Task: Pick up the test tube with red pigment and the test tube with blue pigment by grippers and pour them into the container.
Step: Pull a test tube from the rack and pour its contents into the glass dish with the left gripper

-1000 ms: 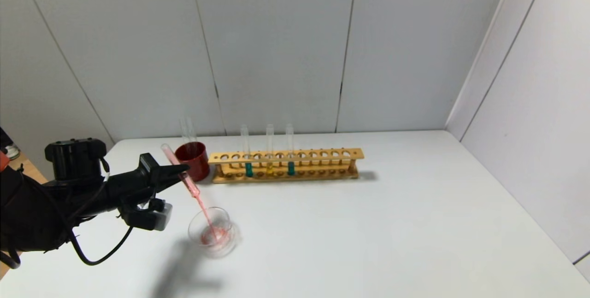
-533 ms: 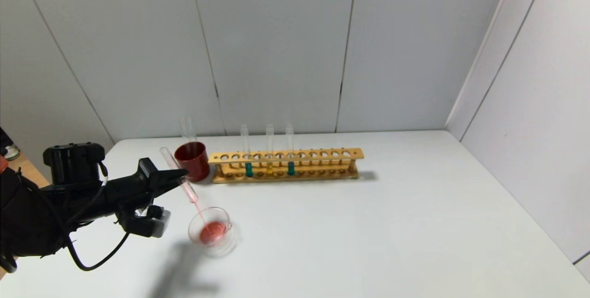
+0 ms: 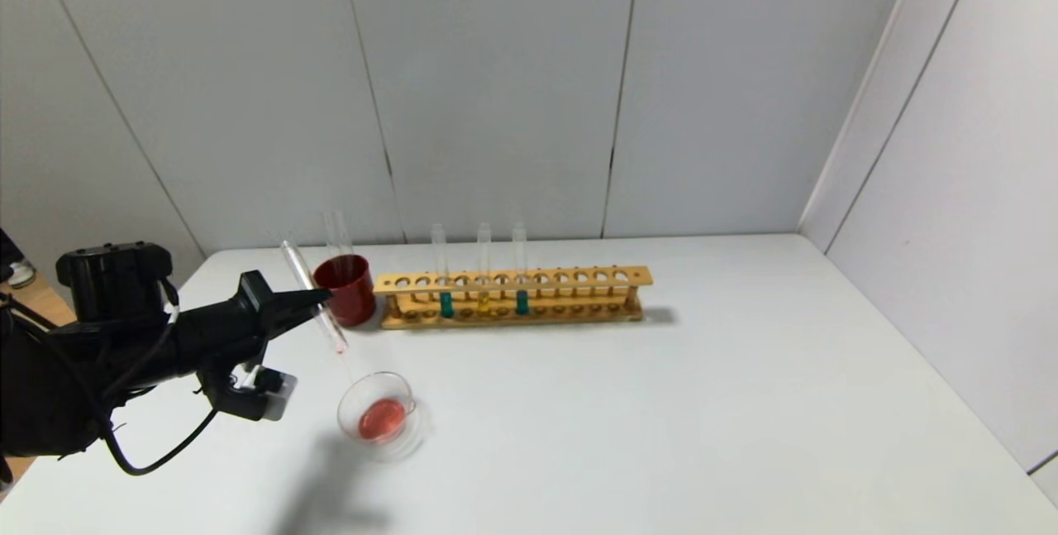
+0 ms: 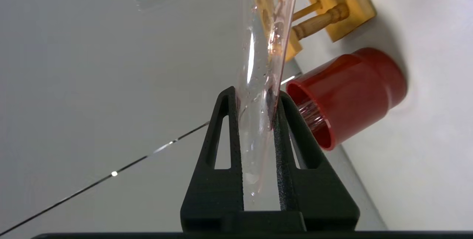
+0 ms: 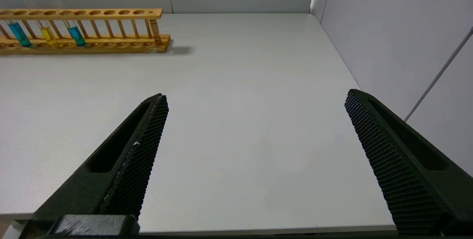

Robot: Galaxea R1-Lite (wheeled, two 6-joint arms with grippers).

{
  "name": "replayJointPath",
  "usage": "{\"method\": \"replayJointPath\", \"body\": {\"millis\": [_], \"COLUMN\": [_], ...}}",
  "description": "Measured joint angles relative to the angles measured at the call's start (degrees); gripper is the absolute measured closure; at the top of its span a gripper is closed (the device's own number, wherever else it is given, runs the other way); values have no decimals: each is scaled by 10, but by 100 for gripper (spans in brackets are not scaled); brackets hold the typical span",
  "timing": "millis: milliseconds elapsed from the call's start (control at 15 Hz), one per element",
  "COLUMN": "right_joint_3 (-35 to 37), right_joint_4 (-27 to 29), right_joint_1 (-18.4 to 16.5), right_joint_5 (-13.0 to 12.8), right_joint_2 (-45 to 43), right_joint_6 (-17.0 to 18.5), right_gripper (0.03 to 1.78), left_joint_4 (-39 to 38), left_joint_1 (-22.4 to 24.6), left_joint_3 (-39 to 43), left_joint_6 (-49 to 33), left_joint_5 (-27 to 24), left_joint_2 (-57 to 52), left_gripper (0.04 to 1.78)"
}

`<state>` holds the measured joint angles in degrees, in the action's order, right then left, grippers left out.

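Over at the near left of the white surface point(image 3: 661, 403), the left gripper point(image 3: 318, 302) is holding the thin clear glass test tube with red pigment point(image 3: 314, 297), its jaws pinched tight on the glass partway along its length. That tube is tilting with its mouth down and to the right, hanging just above the small shallow clear glass container point(image 3: 376, 417), which is holding a round pool of orange-red liquid. Only faint pink streaks are clinging inside the tube, as the left wrist view point(image 4: 258, 95) is showing between the two black fingers point(image 4: 218, 146).

Just beyond the gripper, a dark red opaque cup point(image 3: 345, 289) is standing with empty clear tubes in it, touching or nearly touching the left end of the long yellow wooden tube rack point(image 3: 512, 297). In the rack, the test tube with blue pigment point(image 3: 521, 270) is standing upright as the rightmost of three tubes, beside a yellow-liquid tube point(image 3: 483, 270) and a darker teal tube point(image 3: 444, 272).

Off to the near right, the right gripper point(image 5: 255, 150) is hanging over bare surface with its jaws spread wide, gripping nothing.
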<state>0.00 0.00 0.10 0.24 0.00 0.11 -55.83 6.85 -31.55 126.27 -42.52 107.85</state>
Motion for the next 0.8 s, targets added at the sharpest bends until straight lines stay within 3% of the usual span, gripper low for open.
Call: {"method": "replayJointPath", "body": {"millis": [800], "right_joint_3": [0], "right_joint_4": [0], "right_joint_1": [0], "right_joint_5": [0], "right_joint_2": [0], "right_joint_6": [0], "right_gripper": [6], "left_joint_4": [4], "left_joint_1": [-19], "left_joint_3": [6], "left_joint_6": [60], "left_joint_5": [-4], "left_joint_2": [-65], "left_gripper": [152]}}
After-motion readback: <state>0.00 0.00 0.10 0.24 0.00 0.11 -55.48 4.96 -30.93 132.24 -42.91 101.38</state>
